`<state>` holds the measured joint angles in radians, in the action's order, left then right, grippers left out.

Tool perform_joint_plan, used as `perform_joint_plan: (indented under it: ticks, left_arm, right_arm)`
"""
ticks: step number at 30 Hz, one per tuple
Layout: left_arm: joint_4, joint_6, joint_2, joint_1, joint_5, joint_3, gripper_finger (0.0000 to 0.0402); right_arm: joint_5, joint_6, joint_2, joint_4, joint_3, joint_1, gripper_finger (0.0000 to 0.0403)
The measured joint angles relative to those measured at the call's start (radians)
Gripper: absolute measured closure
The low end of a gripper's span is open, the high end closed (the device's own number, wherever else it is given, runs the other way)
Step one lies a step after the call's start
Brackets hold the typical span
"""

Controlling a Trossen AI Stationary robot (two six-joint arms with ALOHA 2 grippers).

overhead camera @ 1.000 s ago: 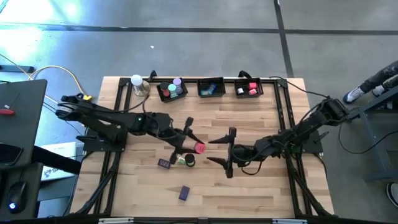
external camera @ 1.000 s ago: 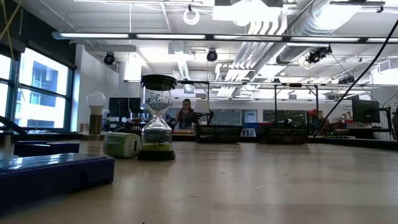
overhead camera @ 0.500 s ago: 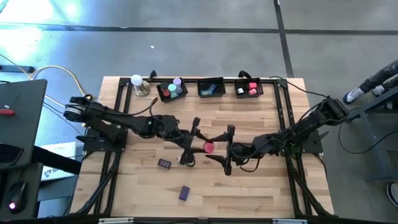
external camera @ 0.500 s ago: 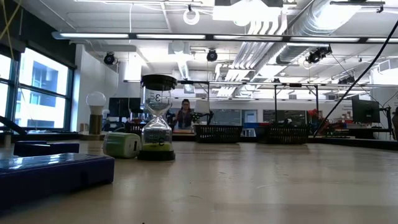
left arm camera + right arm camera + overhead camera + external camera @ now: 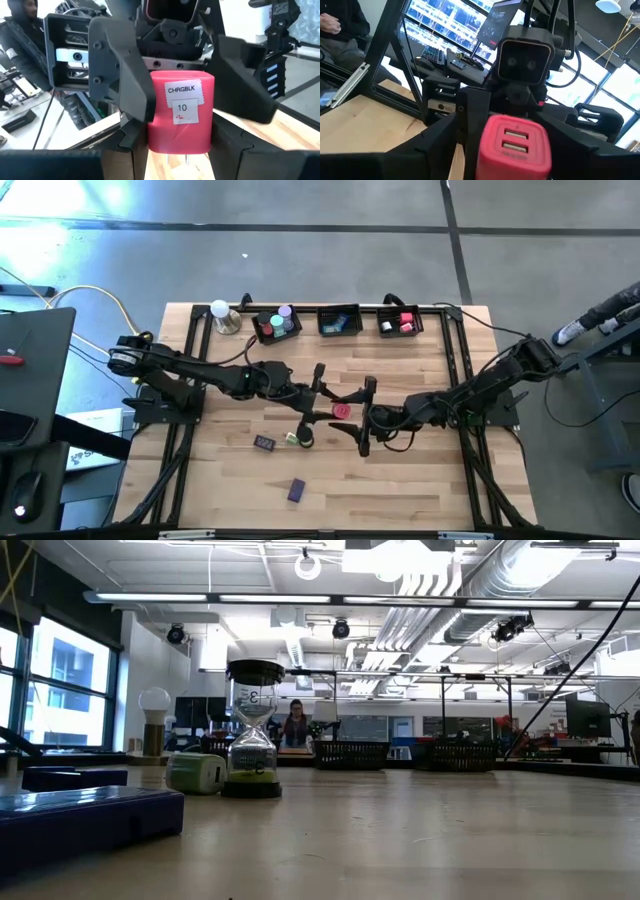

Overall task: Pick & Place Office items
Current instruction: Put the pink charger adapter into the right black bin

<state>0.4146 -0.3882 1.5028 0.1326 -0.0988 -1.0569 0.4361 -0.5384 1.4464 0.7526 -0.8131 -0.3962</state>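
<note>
A red block with a white label hangs over the middle of the table, and my left gripper is shut on it. My right gripper faces it from the table's right, open. Its grey fingers stand on either side of the block. The right wrist view shows the block's end with two slots. On the table below lie a purple block, another purple block and a small green item beside an hourglass. My left gripper pinches the red block's two sides between its two fingers, at the end nearest the wrist. The fingers come level from the table's left. The block is lifted clear of the table, its slotted end toward the right gripper. My right gripper's fingers flank the block's far end; I cannot tell whether they touch it.
Three black trays with small items stand along the far edge, next to a white ball on a metal base. A black frame rims the table. Bare wood lies at the near right.
My left gripper has carried the red block toward the table's right, up to the right gripper, so the block now sits between that gripper's fingers. The green item and the hourglass are still on the table.
</note>
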Motion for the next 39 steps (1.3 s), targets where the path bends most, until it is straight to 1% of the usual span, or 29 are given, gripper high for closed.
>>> perform_joint_plan:
  ticks: [9,19,21,25,28,30,32,33,35,39]
  left_arm:
    - [0.01,-0.018,0.0,0.0,-0.022,0.0,0.0258]
    - [0.009,-0.012,0.0,0.003,-0.021,0.0,0.0258]
    - [0.009,-0.011,0.0,0.003,-0.021,0.0,0.0238]
    - [0.0,0.004,0.001,0.003,-0.012,0.0,0.016]
    - [0.001,0.049,0.001,0.003,0.06,0.0,0.0116]
    - [-0.008,0.072,0.001,0.005,0.13,0.0,0.0097]
    - [-0.031,0.079,0.0,0.006,0.167,0.0,0.0084]
    - [-0.041,0.077,0.0,0.003,0.177,0.0,0.008]
    - [-0.044,0.072,0.0,-0.004,0.191,0.0,0.0076]
    - [-0.056,0.08,0.0,-0.014,0.232,-0.001,0.0075]
  right_arm:
    - [0.006,-0.001,-0.002,-0.011,-0.001,0.0,0.0242]
    - [0.01,-0.001,-0.002,-0.025,-0.001,0.0,0.0248]
    - [0.006,-0.004,-0.002,-0.03,-0.001,0.0,0.0249]
    - [-0.007,-0.023,-0.001,-0.046,-0.002,0.0,0.0253]
    - [0.003,-0.01,-0.001,-0.056,-0.002,0.0,0.0253]
    - [0.009,0.017,-0.002,-0.075,-0.001,0.0,0.0254]
    - [0.052,0.049,-0.002,-0.097,-0.001,0.0,0.0254]
    - [0.103,0.071,-0.002,-0.102,-0.001,-0.001,0.0254]
    - [0.243,0.118,-0.002,-0.112,-0.001,-0.003,0.0255]
    - [0.498,0.157,-0.002,-0.175,0.001,0.0,0.0255]
